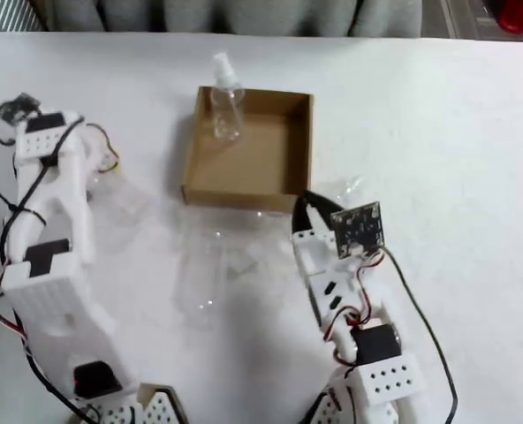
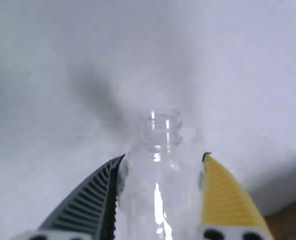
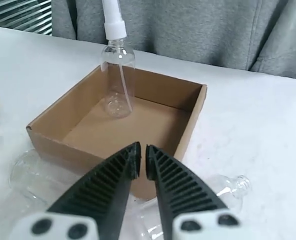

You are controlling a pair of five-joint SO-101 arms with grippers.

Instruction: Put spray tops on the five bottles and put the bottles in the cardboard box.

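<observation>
The cardboard box lies open at the table's middle, and one clear bottle with a white spray top stands upright in its far left corner. My left gripper is left of the box, shut on a clear uncapped bottle just below its neck. At the box's near right corner my right gripper is shut with nothing in it. Other uncapped bottles lie on the table before the box.
The box's near wall stands right in front of my right gripper. Another clear bottle lies by the box's near left corner. One more clear piece rests right of the box. The table's right side is bare.
</observation>
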